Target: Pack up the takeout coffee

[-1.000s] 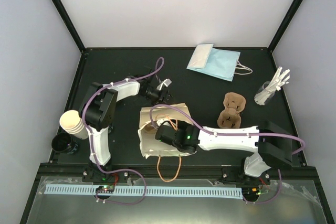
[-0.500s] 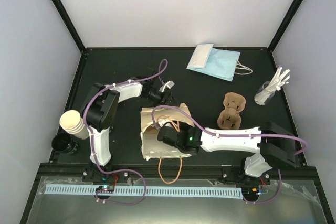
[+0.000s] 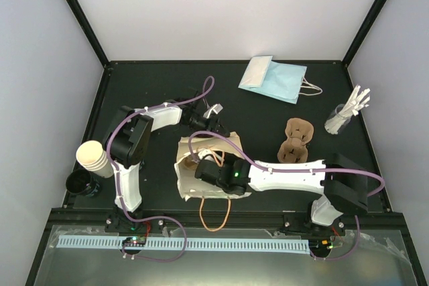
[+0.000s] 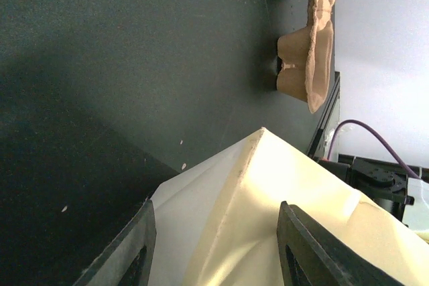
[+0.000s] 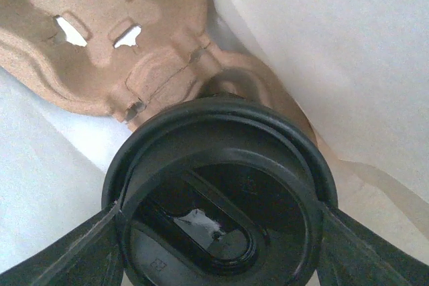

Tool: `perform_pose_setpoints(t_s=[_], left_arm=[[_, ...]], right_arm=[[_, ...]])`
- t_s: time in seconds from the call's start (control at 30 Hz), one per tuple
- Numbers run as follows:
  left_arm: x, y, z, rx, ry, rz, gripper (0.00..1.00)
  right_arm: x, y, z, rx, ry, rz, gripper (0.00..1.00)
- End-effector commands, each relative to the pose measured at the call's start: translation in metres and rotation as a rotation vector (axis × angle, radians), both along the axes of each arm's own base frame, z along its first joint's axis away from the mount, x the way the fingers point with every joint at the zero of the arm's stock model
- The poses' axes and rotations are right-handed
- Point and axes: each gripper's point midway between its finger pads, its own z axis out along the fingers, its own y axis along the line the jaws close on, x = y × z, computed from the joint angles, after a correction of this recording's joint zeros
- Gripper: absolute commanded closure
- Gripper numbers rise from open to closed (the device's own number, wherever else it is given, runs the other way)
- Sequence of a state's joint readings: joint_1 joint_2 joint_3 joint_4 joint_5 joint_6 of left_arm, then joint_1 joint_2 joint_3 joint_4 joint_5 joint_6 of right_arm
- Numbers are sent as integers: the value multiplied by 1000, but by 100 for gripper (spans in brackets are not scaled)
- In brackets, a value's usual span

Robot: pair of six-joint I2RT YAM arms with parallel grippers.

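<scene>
Black-lidded and likely light and crushable, the takeout coffee [image 5: 214, 185] is being held inside the tan paper bag [image 5: 335, 45], the right gripper [image 5: 218, 246] pinching its lid rim, seemingly the stiffest hold.

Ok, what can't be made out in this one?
Right wrist view: of the takeout coffee, only the black lid shows, held in the right gripper; the lid hides the cup and whether it sits in the pulp carrier.
Top view: the right arm covers the tan bag's mouth and contents.
Left wrist view: the bottom edge cuts the left gripper; grip on the bag unclear.
</scene>
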State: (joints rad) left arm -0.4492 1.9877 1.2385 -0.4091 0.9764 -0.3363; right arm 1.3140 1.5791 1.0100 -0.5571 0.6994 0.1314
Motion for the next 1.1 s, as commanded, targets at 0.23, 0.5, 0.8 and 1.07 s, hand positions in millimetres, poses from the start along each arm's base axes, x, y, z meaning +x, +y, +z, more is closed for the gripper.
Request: perform_pose_setpoints(t_s=[0.23, 0.5, 0.8, 1.07], left_arm=[[-19, -10, 4, -7, 40, -38, 49], [-19, -11, 3, -5, 43, -40, 49], [-22, -13, 1, -3, 47, -48, 49], [-24, -13, 1, -3, 46, -50, 49]], right_arm=[[-36, -4, -59, -50, 262, 44, 39], [-42, -22, -71, 1, 332, -30, 38], [-44, -13, -69, 37, 358, -7, 39], [-46, -15, -76, 37, 397, -14, 38]])
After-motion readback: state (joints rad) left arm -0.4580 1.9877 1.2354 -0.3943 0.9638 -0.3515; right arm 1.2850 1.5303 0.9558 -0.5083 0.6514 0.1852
